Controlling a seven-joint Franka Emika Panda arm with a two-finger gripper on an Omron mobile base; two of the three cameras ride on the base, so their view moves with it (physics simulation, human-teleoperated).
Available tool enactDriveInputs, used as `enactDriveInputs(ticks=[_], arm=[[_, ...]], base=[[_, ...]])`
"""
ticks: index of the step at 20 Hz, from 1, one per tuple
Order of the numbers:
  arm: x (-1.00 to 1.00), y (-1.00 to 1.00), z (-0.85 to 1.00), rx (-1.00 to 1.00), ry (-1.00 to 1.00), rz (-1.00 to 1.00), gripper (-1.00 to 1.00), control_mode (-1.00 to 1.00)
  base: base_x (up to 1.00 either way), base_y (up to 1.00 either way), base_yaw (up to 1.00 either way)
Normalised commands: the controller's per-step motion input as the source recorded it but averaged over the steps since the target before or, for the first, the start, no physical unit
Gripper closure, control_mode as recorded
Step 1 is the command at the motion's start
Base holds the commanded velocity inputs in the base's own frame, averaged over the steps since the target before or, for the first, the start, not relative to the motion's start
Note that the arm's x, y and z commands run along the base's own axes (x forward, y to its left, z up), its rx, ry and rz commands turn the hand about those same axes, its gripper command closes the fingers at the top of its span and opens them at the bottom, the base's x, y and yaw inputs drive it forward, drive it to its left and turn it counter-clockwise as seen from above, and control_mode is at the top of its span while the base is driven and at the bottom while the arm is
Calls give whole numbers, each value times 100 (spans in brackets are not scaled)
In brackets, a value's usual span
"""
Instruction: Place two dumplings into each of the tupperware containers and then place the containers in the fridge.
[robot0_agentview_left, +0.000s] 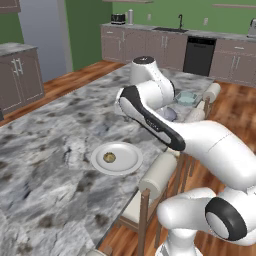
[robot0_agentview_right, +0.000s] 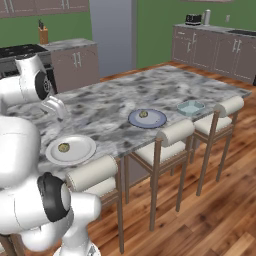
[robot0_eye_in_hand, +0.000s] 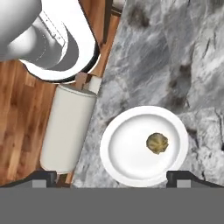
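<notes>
Green walls and brown cupboards are seen around a big grey marble counter (robot0_agentview_right: 125, 100) with stools along its edge. On the counter, a white plate (robot0_eye_in_hand: 127, 151) is seen with one dumpling (robot0_eye_in_hand: 157, 143) on it. In the right base view, a blue-grey plate (robot0_agentview_right: 156, 121) is seen at about 3 o'clock from the white plate, and one more dumpling (robot0_agentview_right: 143, 114) is seen on it. Further along the same way, a pale blue-green tub (robot0_agentview_right: 191, 107) is seen near the far stool, and nothing can be seen inside it. The grey tub cannot be made out. The fridge (robot0_agentview_right: 112, 35) cannot be made out.

The claw (robot0_eye_in_hand: 111, 177) is held high above the white plate, with its two tips spread as wide as they go. Nothing is held in it. In the hand view the dumpling is seen at about 1 o'clock from the spot between the tips.

It is judged that the job is only at its start. No dumpling has been put in a tub yet, and no tub has been put in the fridge. The dumpling on the white plate looks likely to be picked up first
</notes>
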Motion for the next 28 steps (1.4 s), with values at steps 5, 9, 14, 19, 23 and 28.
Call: enactDriveInputs(ticks=[5, 9, 14, 19, 23, 28], arm=[[9, 9, -98, -5, 0, 26, -100, -100], [72, 18, -83, 0, 0, 27, -100, -100], [100, 41, -62, 0, 11, 20, -100, -100], [69, 37, -49, 0, 10, 4, -100, -100], [31, 21, -49, 0, 8, 0, -100, -100], [10, 17, -46, 0, 1, 0, -100, -100]], base=[[0, 0, 0], [0, 0, 0], [0, 0, 0], [0, 0, 0], [0, 0, 0], [0, 0, 0]])
